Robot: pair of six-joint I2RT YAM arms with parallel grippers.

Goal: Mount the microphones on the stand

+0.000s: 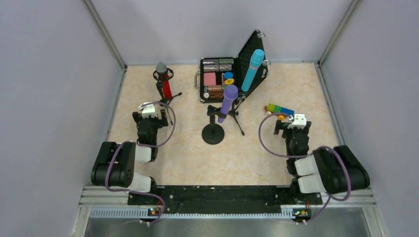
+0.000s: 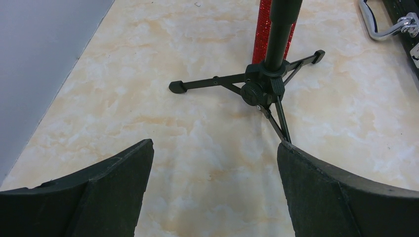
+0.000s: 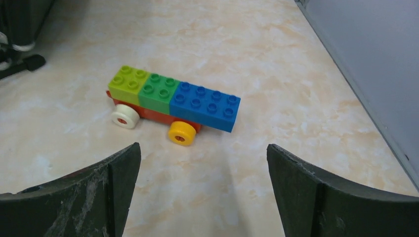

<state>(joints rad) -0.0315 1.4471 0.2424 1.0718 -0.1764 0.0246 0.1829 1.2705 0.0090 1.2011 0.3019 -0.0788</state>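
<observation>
We saw a toy-brick car (image 3: 175,104) standing on the marbled bench (image 1: 188,158): lime, green and blue bricks on a red base, one white wheel and one yellow showing. Far back, a black case (image 1: 246,53) lay open, small coloured pieces inside.

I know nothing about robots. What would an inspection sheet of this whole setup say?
Surface: marbled beige table.
Job's things: red mic, blue mic, purple mic, all apparently up on stands.
Clutter: open case of small items at the back; brick car on the right.
Fingers: left fingers open, empty; right fingers open, empty.
Cables: purple cables loop along both arms.
Surroundings: grey walls on three sides.
</observation>
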